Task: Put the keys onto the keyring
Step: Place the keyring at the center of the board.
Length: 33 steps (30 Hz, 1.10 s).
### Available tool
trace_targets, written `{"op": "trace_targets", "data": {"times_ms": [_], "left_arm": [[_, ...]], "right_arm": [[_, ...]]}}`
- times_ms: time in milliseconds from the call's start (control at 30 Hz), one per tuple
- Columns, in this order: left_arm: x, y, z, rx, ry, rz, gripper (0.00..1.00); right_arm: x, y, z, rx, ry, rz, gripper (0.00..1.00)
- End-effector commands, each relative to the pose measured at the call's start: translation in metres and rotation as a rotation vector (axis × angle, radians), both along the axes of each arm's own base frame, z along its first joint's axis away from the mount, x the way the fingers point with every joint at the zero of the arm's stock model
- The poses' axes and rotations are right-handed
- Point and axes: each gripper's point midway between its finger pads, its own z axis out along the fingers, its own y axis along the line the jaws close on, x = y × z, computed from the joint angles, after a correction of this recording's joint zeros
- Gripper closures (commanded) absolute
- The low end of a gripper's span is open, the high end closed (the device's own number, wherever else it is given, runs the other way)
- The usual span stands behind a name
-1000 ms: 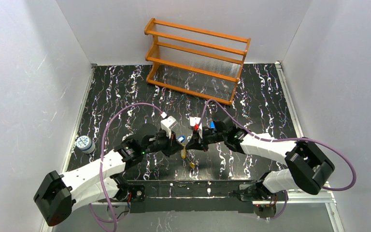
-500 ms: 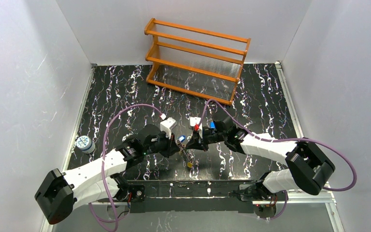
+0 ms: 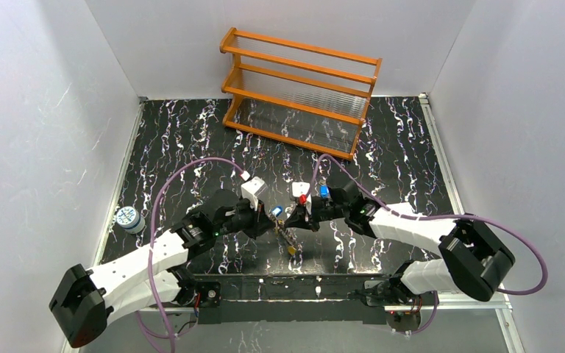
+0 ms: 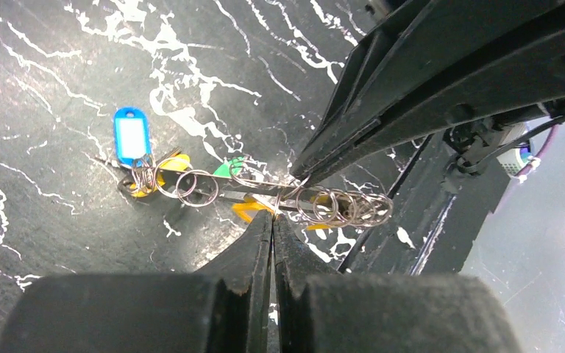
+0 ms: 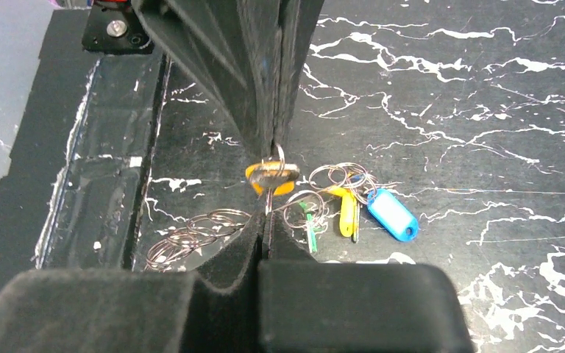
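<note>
Checking the grippers first: how did they stand? —JM

Both were clenched. The left gripper (image 4: 272, 220) had its fingers pressed flat together, tips in the air above the rings. The right gripper (image 5: 265, 219) was likewise closed, its tips pinched on the thin metal blade of the orange key (image 5: 272, 180). The two sets of tips met almost nose to nose. —TK

And the left one, gripping what? —JM

A thin pale loop, logged as the keyring (image 5: 279, 157). It stuck out from the left tips and sat at the head of the orange key. Whether it passed through the key's hole, I could not tell. —TK

Positions, taking the blue tag (image 5: 391, 213) as reference? —JM

The tag lay flat on the black marbled table (image 5: 485, 88). The yellow key (image 5: 347, 212) lay just beside the tag, touching it or nearly so. The green key (image 5: 308, 218) lay next, on the far side of the yellow key from the tag. The orange key was further again from the tag, past the green key, held between the two grippers. It cleared the table. A loose chain of wire rings (image 5: 191, 235) lay beyond the grippers, well apart from the tag. Some small rings (image 5: 335, 176) sat near the tag, tangled about the yellow and green heads. —TK

Anything else? —JM

The wooden rack (image 3: 299, 92) stood well apart from the tag, against the back wall. —TK
</note>
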Motion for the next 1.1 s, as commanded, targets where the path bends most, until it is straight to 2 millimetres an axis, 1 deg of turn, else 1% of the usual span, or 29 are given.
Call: {"op": "trace_targets", "data": {"times_ms": [0,200,533,733,1067], "left_arm": [[-0.005,0.0,0.015,-0.047,-0.06,-0.04,1.0],[-0.005,0.003,0.017,-0.046,-0.089,-0.038,1.0],[-0.006,0.001,0.015,-0.04,-0.077,-0.055,1.0],[-0.006,0.0,0.016,-0.039,-0.082,-0.059,1.0],[-0.005,-0.001,0.014,-0.033,-0.079,-0.061,1.0]], "right_arm": [[0.008,0.002,0.025,0.101,-0.206,0.018,0.99],[0.015,-0.005,0.031,0.122,-0.374,-0.008,0.99],[0.011,-0.013,0.034,0.154,-0.563,0.018,0.99],[0.008,-0.014,0.036,0.171,-0.617,0.028,0.99],[0.006,-0.014,0.036,0.174,-0.629,0.036,0.99]]}}
